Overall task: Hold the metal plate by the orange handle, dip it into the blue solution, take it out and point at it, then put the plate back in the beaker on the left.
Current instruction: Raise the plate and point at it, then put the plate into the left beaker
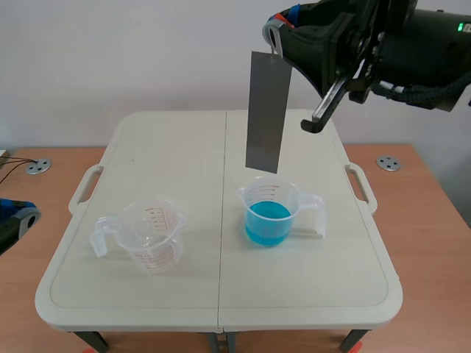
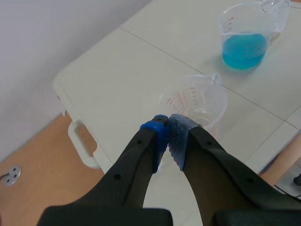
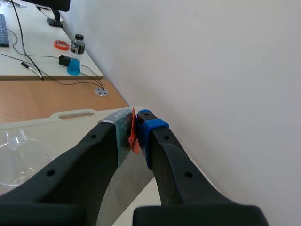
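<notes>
Got the orange handle (image 3: 133, 135) pinched tight in the right gripper (image 3: 136, 127), metal plate (image 3: 128, 184) hanging below it. Clear beaker (image 3: 19, 160) off beside the gripper on the white table (image 3: 70, 124). Way back, a bottle (image 3: 75, 57) with blue liquid.

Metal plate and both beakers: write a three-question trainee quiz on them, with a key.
1. True or false: the metal plate hangs above the beaker of blue solution, its lower edge clear of the liquid.
2. What is the right hand clamped on? A) the plate's orange handle B) a beaker's handle C) nothing
3. Fill in: the left hand is ____ (open or shut), with the empty beaker just ahead of it.

Key: 1 true; 2 A; 3 shut.
</notes>
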`<state>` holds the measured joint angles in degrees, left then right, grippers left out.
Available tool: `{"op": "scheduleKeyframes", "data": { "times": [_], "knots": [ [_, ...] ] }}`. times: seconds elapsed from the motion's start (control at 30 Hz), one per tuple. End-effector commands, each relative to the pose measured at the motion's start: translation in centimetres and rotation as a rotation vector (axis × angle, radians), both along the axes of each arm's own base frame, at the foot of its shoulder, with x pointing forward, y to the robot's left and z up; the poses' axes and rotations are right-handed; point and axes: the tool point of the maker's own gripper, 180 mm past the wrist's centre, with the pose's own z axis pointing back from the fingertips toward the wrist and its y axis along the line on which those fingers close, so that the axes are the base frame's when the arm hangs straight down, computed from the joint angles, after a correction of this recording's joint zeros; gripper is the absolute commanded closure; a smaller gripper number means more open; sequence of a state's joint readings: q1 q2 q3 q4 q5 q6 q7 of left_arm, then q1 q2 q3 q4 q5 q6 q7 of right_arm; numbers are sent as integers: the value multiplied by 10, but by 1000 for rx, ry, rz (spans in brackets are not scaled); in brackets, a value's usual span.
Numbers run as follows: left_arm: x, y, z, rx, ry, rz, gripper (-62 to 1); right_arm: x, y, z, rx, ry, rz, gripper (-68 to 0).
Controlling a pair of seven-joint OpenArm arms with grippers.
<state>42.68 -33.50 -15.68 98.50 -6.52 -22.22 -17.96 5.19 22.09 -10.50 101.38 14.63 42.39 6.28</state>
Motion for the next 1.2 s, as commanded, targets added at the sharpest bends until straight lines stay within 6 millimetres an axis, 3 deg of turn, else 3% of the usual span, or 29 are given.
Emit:
{"op": "scheduleKeyframes", "data": {
  "times": [0.0,0.63,1.17],
  "knots": [
    [-5,-1,8,-24,-18,-6,-18,-1,1,19,17,-54,17,-11],
    [-53,49,5,-30,44,185,-18,-11,34,26,14,-74,128,-11],
    [-78,48,-21,45,106,254,-18,-19,84,34,28,-73,200,-11]
  ]
}}
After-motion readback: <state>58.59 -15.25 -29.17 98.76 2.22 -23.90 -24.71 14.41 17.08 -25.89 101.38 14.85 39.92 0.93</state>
